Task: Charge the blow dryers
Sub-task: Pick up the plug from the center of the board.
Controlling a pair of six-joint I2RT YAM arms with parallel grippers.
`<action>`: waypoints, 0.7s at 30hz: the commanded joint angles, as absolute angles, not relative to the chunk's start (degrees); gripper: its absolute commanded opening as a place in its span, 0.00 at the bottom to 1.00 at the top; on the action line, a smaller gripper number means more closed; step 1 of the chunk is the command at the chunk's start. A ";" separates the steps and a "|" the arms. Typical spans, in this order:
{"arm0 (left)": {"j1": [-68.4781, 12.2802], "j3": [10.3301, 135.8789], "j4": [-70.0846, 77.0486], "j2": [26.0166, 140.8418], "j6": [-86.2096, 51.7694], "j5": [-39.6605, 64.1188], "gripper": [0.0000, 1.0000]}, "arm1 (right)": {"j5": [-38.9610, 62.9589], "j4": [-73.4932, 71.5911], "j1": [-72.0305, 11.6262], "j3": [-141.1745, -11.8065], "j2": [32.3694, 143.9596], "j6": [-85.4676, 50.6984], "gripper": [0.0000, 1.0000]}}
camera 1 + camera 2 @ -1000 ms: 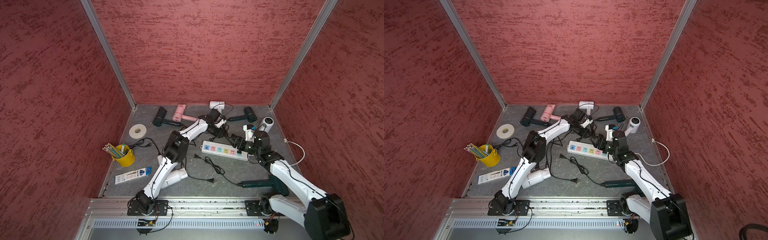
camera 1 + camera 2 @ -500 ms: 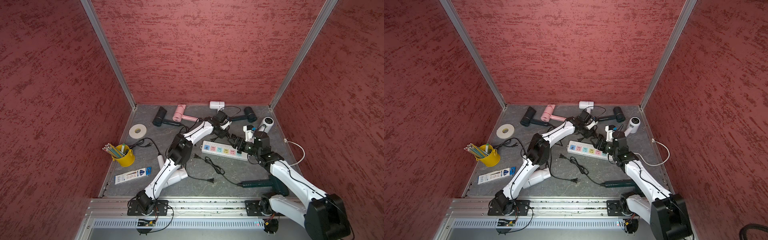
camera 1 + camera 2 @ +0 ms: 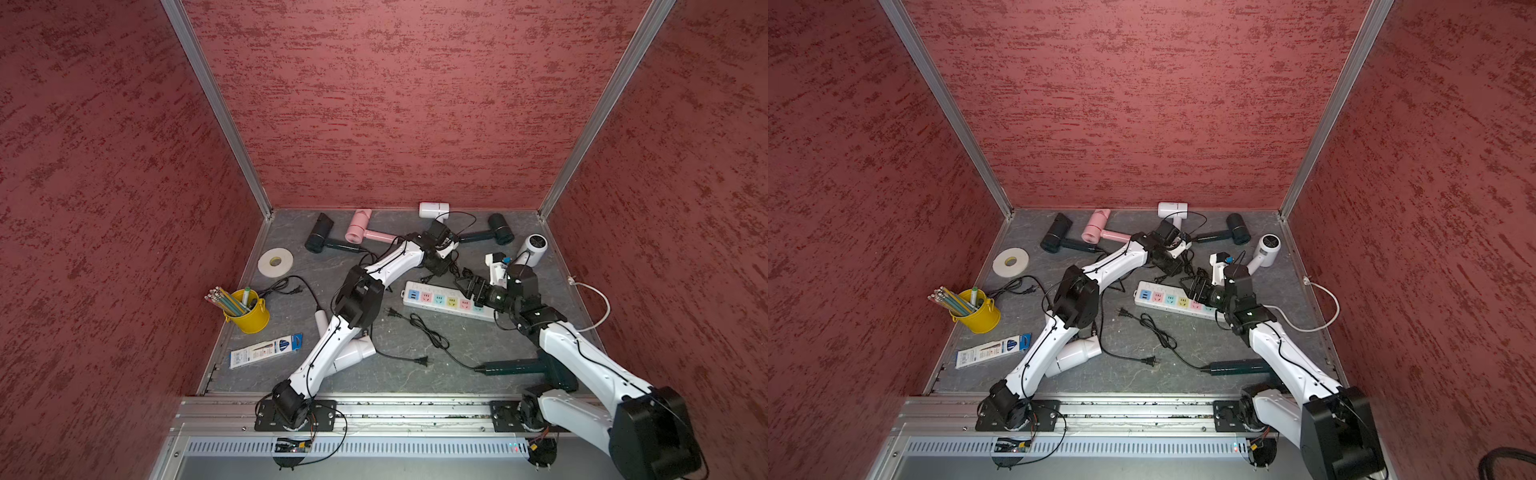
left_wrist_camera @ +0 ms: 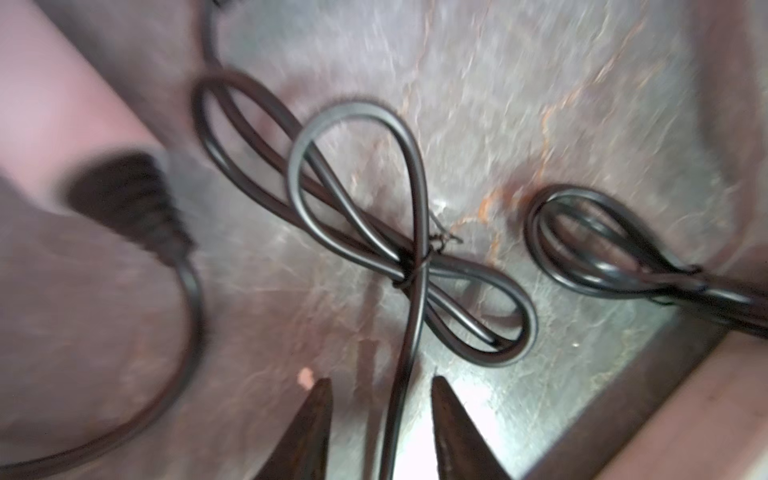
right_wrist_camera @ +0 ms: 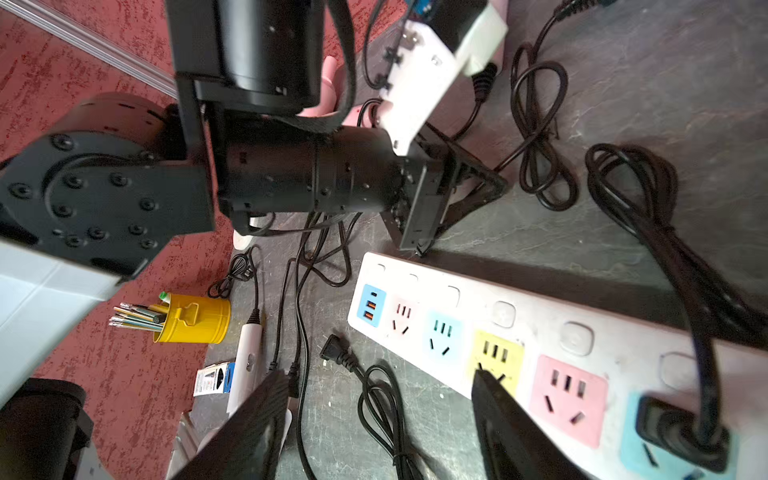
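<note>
Several blow dryers lie around the mat: black [image 3: 319, 232], pink [image 3: 359, 226] and white [image 3: 434, 209] at the back, white [image 3: 534, 247] at the right, dark green [image 3: 519, 368] in front, and white [image 3: 353, 353] under my left arm. My left gripper [image 3: 442, 268] [image 4: 381, 382] is low behind the power strip [image 3: 440, 297]. Its jaws stand apart, with a thin black cord [image 4: 415, 257] running between them, untouched; that cord's loops are tied in a bundle. My right gripper [image 3: 465, 286] [image 5: 378, 374] hangs open over the strip's front edge [image 5: 457, 332], holding nothing.
One plug [image 5: 681, 432] sits in the strip's end socket, and a loose plug [image 5: 332, 353] lies in front. A second cord bundle [image 4: 602, 257] is close by. A yellow pencil cup [image 3: 247, 309], tape roll [image 3: 275, 262] and pencil box [image 3: 266, 351] are at the left.
My left arm has barely moved, still by the cords behind the strip, but its jaws have narrowed. The right arm has barely moved.
</note>
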State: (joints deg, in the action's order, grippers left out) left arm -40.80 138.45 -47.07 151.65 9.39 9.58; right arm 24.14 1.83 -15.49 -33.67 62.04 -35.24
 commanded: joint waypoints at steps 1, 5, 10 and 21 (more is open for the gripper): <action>-41.32 139.39 -49.56 153.84 9.45 10.01 0.31 | 24.66 -0.40 -16.17 -33.04 62.73 -35.77 0.70; -40.98 139.91 -49.50 153.32 8.11 12.57 0.13 | 24.35 -0.79 -16.93 -33.35 63.60 -35.88 0.70; -40.15 140.01 -47.65 150.97 5.11 17.59 0.02 | 24.00 -1.43 -17.42 -33.57 64.75 -36.08 0.70; -36.38 134.16 -32.99 141.69 -6.40 35.34 0.00 | 22.86 -2.97 -17.87 -36.70 69.44 -37.84 0.62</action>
